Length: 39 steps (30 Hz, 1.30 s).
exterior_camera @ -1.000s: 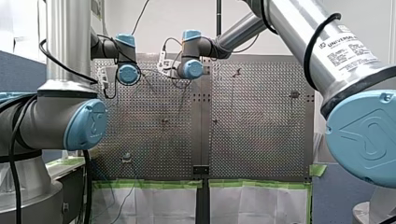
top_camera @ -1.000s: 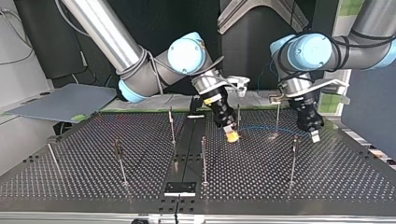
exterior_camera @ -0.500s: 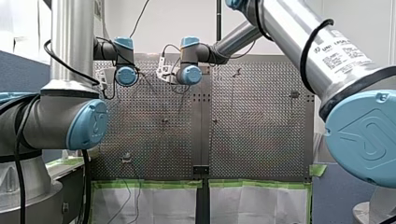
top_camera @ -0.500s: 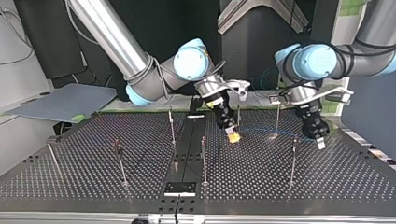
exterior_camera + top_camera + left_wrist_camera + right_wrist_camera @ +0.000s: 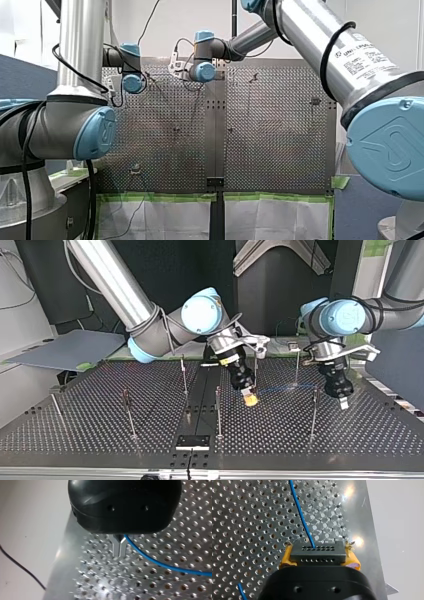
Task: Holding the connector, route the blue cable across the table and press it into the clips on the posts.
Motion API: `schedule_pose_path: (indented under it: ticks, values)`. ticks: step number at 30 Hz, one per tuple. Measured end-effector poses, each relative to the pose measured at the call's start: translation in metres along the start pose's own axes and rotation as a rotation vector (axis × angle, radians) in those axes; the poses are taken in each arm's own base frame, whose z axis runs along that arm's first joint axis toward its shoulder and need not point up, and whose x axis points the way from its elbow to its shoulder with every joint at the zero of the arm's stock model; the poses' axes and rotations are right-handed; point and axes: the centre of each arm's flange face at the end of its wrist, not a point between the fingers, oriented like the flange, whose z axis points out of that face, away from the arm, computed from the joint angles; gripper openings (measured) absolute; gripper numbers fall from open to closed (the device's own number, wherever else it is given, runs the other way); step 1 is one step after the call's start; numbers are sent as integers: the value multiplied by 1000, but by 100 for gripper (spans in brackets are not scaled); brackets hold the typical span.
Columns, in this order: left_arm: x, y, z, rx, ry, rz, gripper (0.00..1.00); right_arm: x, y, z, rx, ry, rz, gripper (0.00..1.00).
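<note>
In the right wrist view my right gripper [image 5: 318, 556] is shut, its yellow pads clamping the black connector [image 5: 317, 553]. The blue cable [image 5: 301, 517] leaves the connector and runs ahead over the perforated plate. In the top view the right gripper [image 5: 249, 399] hangs high above the table near the middle. The blue cable [image 5: 280, 388] stretches toward my left gripper [image 5: 342, 401] at the view's right. In the left wrist view its metal fingers [image 5: 117, 548] are pressed together, and the blue cable [image 5: 160, 563] comes out at their root.
Several thin posts stand on the perforated table [image 5: 90, 440], among them a post [image 5: 184, 375] beside the centre strip, a post [image 5: 296, 367] between the grippers and a post [image 5: 313, 410] close to my left gripper. The table's edge lies near the left gripper.
In the top view both grippers have come nearer the camera and lower. My left gripper has also shifted toward the view's right, drawing the cable out.
</note>
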Motion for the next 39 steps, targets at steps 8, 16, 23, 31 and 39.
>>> schedule_pose_path:
  ticks: [8,16,23,31,39]
  values:
    - [20,8,15,21,13,-12,0,6,12,4,-19,8,-2,0]
    - [23,13,19,29,18,-38,0,8,15,5,-23,12,-3,0]
    - [26,14,16,22,47,-103,34,7,16,4,-25,6,-3,0]
    - [27,11,3,10,113,-134,100,5,16,3,-30,-5,-4,0]
    - [0,12,-11,-50,119,-179,100,2,16,0,-44,-26,-7,0]
